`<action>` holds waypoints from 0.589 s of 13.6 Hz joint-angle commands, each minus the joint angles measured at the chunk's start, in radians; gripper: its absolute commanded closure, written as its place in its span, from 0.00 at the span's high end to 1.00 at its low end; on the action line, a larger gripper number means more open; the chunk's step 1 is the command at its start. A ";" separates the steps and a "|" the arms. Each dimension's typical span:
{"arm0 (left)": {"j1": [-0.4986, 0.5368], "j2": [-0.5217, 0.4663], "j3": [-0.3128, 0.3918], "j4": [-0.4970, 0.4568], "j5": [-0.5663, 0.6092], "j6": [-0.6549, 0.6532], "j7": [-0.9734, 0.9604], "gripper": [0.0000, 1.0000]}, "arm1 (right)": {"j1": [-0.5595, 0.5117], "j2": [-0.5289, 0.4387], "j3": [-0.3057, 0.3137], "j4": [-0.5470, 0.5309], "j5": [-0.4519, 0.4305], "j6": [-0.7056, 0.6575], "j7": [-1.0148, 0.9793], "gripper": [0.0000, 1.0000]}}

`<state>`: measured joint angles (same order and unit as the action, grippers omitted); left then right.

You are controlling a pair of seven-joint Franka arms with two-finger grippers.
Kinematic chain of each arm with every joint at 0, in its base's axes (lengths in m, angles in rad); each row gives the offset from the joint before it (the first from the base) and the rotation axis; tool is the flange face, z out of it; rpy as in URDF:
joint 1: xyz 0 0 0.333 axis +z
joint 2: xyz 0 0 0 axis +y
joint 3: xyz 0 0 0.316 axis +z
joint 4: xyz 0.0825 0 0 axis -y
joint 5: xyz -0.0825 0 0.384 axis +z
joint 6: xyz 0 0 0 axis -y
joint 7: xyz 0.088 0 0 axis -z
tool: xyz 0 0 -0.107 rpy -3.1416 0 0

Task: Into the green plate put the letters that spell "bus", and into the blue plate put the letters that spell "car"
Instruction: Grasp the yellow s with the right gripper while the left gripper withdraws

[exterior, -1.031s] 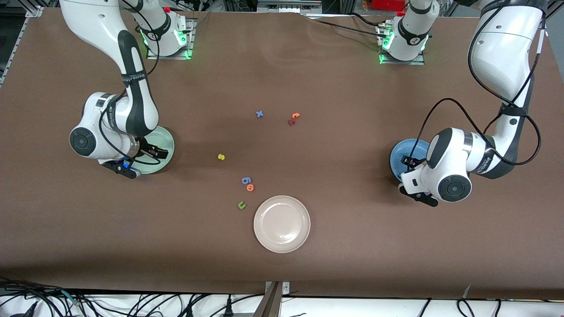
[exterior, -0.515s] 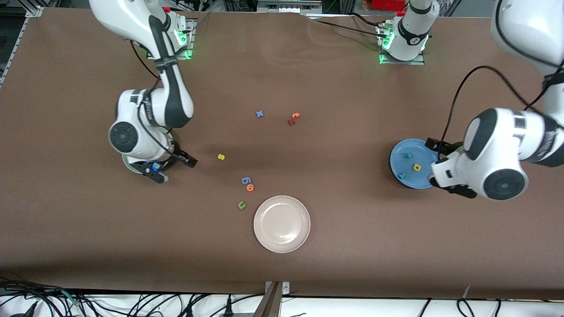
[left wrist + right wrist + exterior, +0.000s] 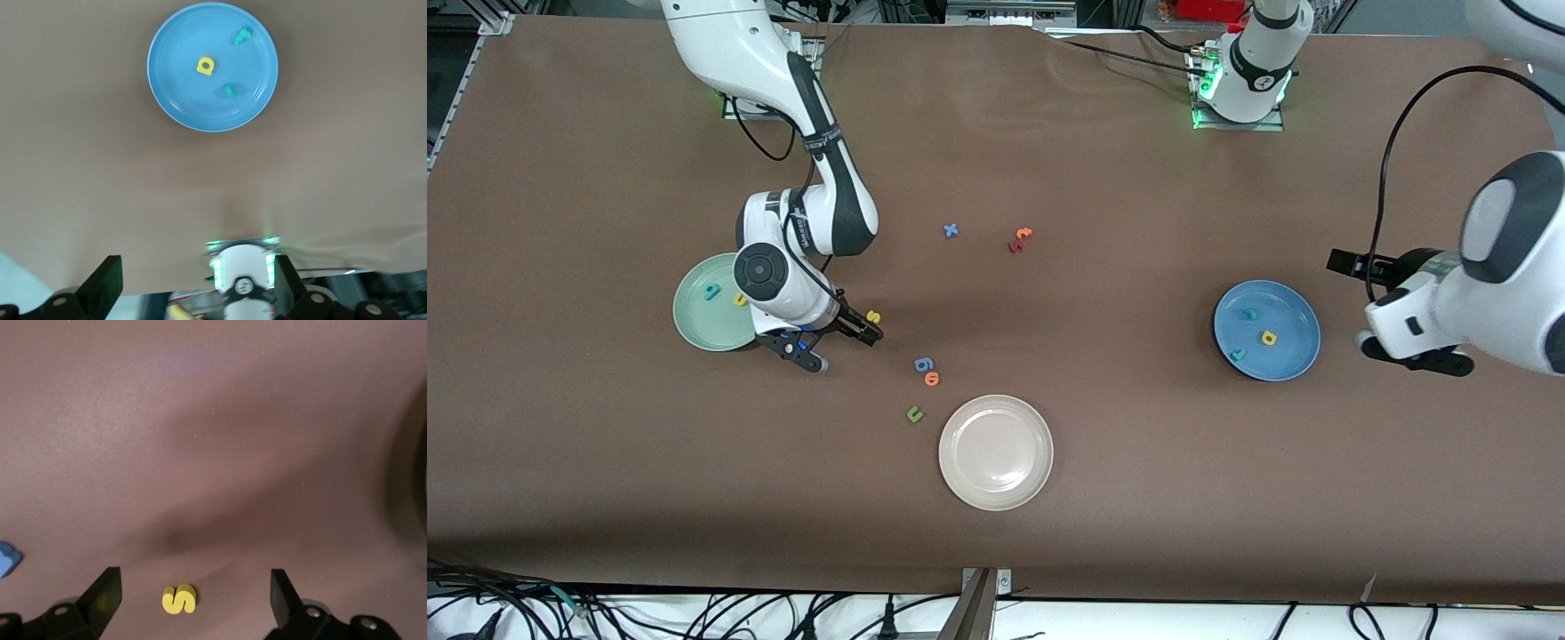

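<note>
Right gripper (image 3: 854, 331) sits low over the bench (image 3: 1103, 498), fingers spread wide w/ nothing in them, and the yellow s (image 3: 873, 316) lies on the bench just beside its tips; in the right wrist view the s shows between the two fingers. Green plate (image 3: 694, 324) is at the right arm's end w/ the teal b (image 3: 711, 292) and yellow u (image 3: 740, 300) in it. Blue plate (image 3: 1294, 356) at the left arm's end holds the teal c (image 3: 1250, 314), yellow a (image 3: 1268, 338) and teal r (image 3: 1237, 354). Left gripper (image 3: 1352, 264) is up over bare bench near the blue plate, fingers open & empty. Beige-white plate (image 3: 996, 493) has a dark green u (image 3: 914, 413) close by.
</note>
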<state>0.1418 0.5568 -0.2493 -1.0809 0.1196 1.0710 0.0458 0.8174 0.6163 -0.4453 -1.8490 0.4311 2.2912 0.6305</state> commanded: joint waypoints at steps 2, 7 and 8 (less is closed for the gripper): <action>-0.005 -0.208 0.108 -0.190 -0.116 0.137 -0.038 1.00 | -0.004 0.011 0.042 0.014 0.023 0.008 0.001 0.98; -0.094 -0.467 0.200 -0.464 -0.126 0.358 -0.038 1.00 | 0.000 0.019 0.065 -0.007 0.021 0.020 -0.038 0.97; -0.094 -0.497 0.202 -0.481 -0.127 0.388 -0.038 1.00 | -0.001 0.023 0.065 -0.013 0.023 0.040 -0.055 0.95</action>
<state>0.0620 0.1855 -0.0706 -1.4356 0.0198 1.3822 0.0174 0.8167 0.6302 -0.3790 -1.8514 0.4319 2.3004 0.6173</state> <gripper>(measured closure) 0.000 0.031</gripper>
